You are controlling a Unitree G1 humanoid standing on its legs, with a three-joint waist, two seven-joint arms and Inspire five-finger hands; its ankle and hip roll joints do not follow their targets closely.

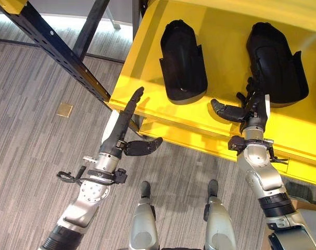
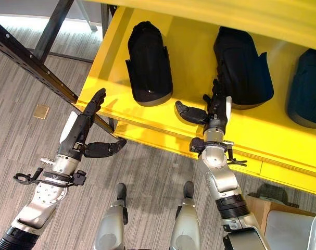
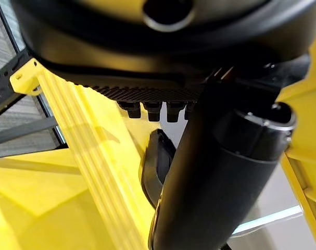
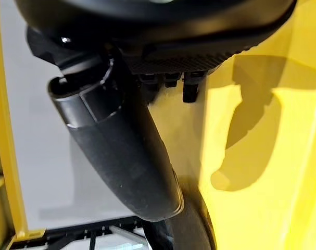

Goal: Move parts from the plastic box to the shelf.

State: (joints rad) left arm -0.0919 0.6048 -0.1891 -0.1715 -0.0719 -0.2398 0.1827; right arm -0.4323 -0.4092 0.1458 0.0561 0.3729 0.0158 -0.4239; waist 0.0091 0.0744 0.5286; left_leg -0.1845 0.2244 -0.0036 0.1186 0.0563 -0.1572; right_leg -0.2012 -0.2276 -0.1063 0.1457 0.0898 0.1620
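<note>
Left eye view: the right hand [image 1: 250, 111] lies over the yellow shelf [image 1: 220, 57], thumb spread wide and fingers straight against the near end of a black part [image 1: 276, 61], holding nothing; a second black part [image 1: 182, 60] rests on the shelf to this hand's left, apart from it. The left hand [image 1: 127, 122] is open and empty, fingers extended to the shelf's front corner beside a black slotted rack post [image 1: 53, 44], above grey striped flooring [image 1: 27, 125].
</note>
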